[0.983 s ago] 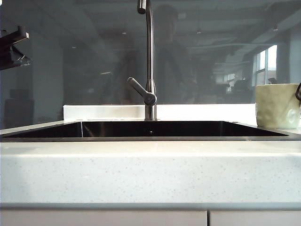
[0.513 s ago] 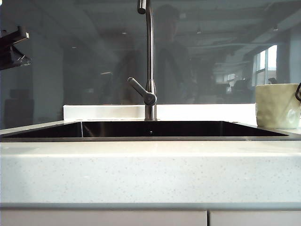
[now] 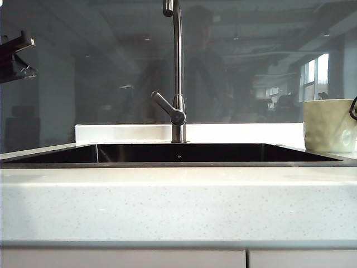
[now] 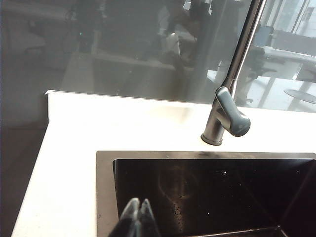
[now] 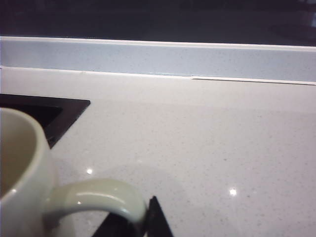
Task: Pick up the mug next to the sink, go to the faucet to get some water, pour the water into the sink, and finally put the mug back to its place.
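Left gripper [image 4: 137, 217] shut, empty, over sink [image 4: 106, 192] edge; right gripper [image 5: 140, 222] narrowed around mug [image 5: 22, 173] handle, grip unclear

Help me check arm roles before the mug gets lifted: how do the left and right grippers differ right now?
The left gripper hovers over the sink with its fingertips pressed together, empty; the right gripper sits at the mug beside the sink, its fingers around the loop handle. The left is near the faucet; the right is over bare countertop. Both point roughly horizontally.
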Robot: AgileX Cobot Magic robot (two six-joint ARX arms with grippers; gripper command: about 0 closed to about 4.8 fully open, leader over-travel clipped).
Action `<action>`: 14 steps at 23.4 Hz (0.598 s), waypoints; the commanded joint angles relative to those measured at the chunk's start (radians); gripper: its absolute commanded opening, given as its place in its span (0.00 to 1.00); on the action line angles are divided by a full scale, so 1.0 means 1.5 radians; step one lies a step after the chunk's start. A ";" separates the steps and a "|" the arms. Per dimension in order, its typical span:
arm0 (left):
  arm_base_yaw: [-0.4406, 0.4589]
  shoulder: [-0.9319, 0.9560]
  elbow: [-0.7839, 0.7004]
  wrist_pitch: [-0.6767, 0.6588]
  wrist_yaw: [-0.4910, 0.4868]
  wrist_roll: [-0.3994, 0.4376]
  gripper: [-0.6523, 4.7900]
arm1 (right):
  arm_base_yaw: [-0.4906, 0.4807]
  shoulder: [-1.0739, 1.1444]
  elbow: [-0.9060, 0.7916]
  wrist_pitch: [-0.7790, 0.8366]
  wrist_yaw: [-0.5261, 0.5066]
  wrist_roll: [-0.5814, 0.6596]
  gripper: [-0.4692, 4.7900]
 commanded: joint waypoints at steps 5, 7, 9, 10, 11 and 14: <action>0.001 -0.002 0.002 0.009 0.003 0.003 0.11 | 0.000 -0.003 0.003 0.013 -0.004 0.000 0.19; 0.001 -0.002 0.002 0.009 0.003 0.003 0.11 | 0.000 -0.003 0.003 0.014 -0.004 0.001 0.18; 0.001 -0.002 0.002 0.009 0.003 0.003 0.11 | 0.000 -0.003 0.003 0.015 -0.006 0.002 0.16; 0.001 -0.002 0.002 0.009 0.003 0.003 0.11 | 0.000 -0.003 0.003 0.016 -0.006 0.003 0.16; 0.001 -0.002 0.002 0.009 0.003 0.003 0.11 | 0.000 -0.003 0.003 0.018 -0.006 0.004 0.16; 0.001 -0.001 0.002 0.009 0.003 0.007 0.11 | 0.000 -0.004 0.003 0.041 -0.006 0.021 0.08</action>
